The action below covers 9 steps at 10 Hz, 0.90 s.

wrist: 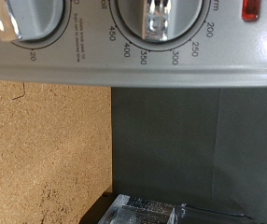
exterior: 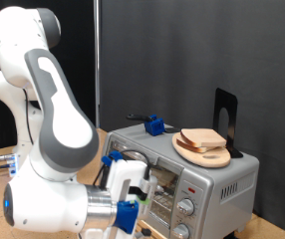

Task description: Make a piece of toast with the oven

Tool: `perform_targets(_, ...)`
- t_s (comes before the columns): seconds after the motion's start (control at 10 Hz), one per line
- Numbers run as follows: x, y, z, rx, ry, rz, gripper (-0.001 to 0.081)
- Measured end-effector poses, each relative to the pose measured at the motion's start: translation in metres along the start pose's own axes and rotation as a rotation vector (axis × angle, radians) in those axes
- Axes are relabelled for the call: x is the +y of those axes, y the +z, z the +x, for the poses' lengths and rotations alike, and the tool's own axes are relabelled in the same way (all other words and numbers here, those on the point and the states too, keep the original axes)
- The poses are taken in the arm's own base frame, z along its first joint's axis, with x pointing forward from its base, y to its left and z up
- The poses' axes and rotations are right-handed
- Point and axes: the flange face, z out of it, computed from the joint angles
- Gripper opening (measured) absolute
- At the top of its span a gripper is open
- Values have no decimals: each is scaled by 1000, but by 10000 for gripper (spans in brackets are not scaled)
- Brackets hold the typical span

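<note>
Atop the oven (exterior: 197,179), toast (exterior: 203,139) on wooden plate (exterior: 198,152), jaws' state cannot be told

On the boxy silver-grey metal toaster oven (wrist: 133,42), the scale around the middle round chrome knob (wrist: 160,19) reads 450, 400, 350, 300, 250 and 200. Beside the other grey round knob (wrist: 26,21) a "20" can be made out; the remaining lettering is cut off or too blurred to read.

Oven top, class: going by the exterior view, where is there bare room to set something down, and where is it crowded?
The oven top has a bare strip between the blue clip and the wooden plate, plus its front edge. The exterior view's right end is crowded: the two slices of toast on the plate, black stand behind. The pincer crowds the oven's front, by the knobs.
</note>
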Motion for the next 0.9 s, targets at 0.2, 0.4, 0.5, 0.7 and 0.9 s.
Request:
perform_targets(0.2, 2, 0, -3, -40, -22, 0, 800)
perform_targets(0.4, 8, -2, 2, -26, -91, 9, 800)
perform_targets(0.5, 13, -1, 8, -4, -104, 9, 800)
perform_targets(0.7, 21, 5, 22, 18, -108, 8, 800)
perform_targets(0.9, 26, 16, 34, 8, -78, 13, 800)
